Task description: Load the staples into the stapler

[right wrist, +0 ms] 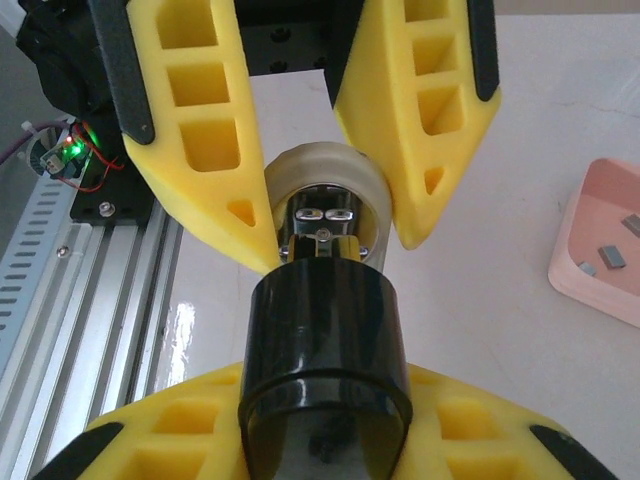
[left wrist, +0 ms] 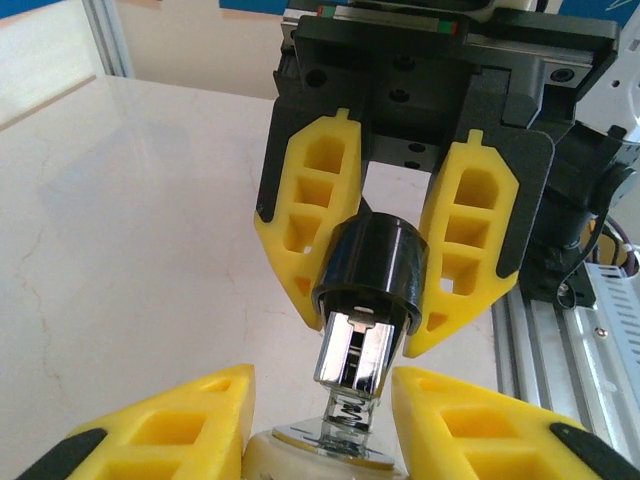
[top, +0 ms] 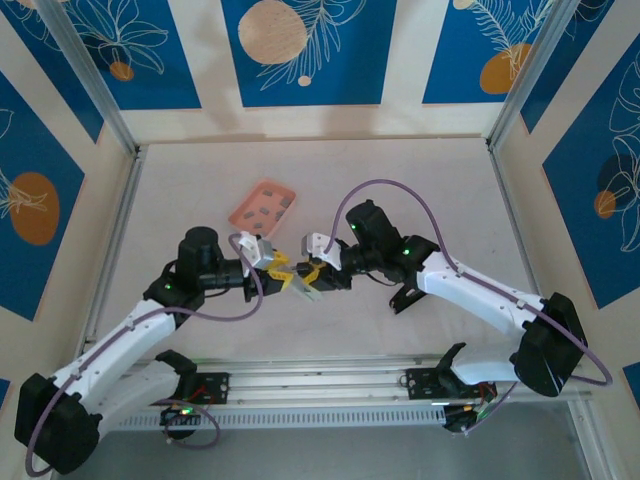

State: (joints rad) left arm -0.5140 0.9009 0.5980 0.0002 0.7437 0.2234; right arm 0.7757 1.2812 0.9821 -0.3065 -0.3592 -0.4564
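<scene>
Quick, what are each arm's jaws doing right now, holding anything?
The left gripper: jaws closed on the pale end of the stapler.
The right gripper: jaws closed on its black end.

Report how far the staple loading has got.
Done: the right gripper is shut on the black end of the stapler, holding it above the table. In hand: the left gripper flanks its pale end, though a firm grip is unclear. Left: the staples lie in the tray, none picked up or loaded.
</scene>
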